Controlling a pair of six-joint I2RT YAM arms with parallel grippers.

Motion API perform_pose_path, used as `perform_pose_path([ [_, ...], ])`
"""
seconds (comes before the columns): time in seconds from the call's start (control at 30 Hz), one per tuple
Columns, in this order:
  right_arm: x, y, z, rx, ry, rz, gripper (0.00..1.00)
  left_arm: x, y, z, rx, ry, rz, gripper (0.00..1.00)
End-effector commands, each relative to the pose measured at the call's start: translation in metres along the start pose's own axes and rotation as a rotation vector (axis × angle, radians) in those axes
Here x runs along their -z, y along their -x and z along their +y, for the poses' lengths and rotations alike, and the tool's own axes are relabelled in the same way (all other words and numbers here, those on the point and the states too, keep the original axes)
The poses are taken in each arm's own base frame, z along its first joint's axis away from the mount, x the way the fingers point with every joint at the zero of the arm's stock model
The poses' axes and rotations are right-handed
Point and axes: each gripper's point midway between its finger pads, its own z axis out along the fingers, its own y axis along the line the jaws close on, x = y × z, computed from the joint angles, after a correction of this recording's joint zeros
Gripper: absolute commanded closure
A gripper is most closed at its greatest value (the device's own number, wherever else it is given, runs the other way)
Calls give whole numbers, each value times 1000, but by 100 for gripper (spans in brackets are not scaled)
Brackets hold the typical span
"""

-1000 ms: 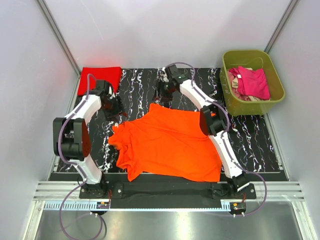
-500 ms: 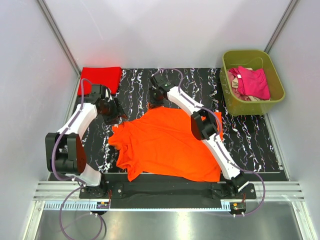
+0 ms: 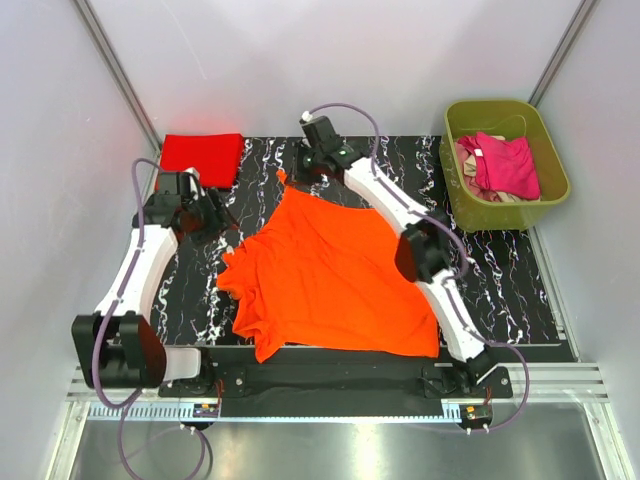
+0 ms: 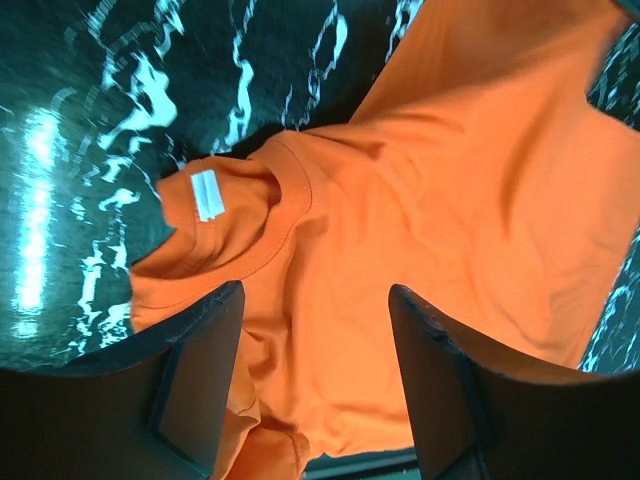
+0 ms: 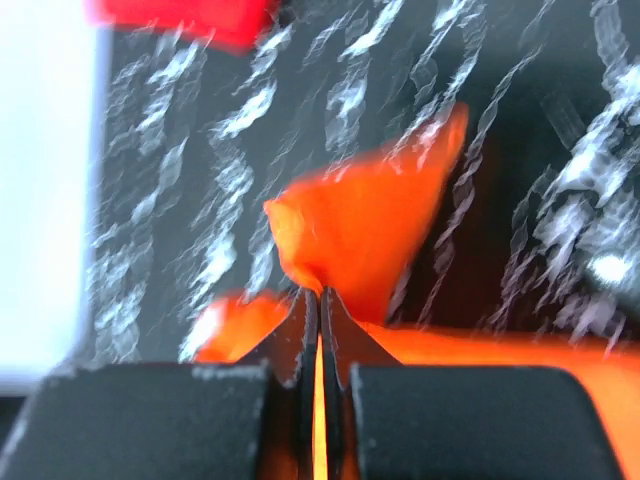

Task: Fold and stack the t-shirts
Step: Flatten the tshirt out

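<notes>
An orange t-shirt lies spread and rumpled on the black marble table. My right gripper is at the shirt's far corner and is shut on it. In the right wrist view the jaws pinch a peak of orange cloth lifted off the table. My left gripper hovers open by the shirt's left edge. In the left wrist view its fingers stand wide above the collar and white label, holding nothing. A folded red t-shirt lies at the far left corner.
An olive-green bin at the far right holds pink garments. The red t-shirt shows blurred at the top of the right wrist view. Grey walls close in the table on three sides.
My right gripper has shut on the orange shirt's far corner and drawn it back and to the left. The left arm has swung left, away from the shirt.
</notes>
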Motion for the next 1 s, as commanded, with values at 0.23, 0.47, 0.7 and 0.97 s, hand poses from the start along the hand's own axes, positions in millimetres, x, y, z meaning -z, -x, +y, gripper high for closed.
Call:
perform_pose_path([
  [0.23,168,-142,20,-48,299,255,100,13,8,8,-11,-16,-106,34],
  [0.47,190,-235,-20,-126,292,467,98,0,-13,-23,-47,-219,6,30],
  [0.7,186,-280,-52,-196,210,567,96,-3,-40,-80,-177,-356,112,32],
  [0.97,194,-317,-76,-281,124,654,85,-22,-96,-136,-295,-404,260,34],
])
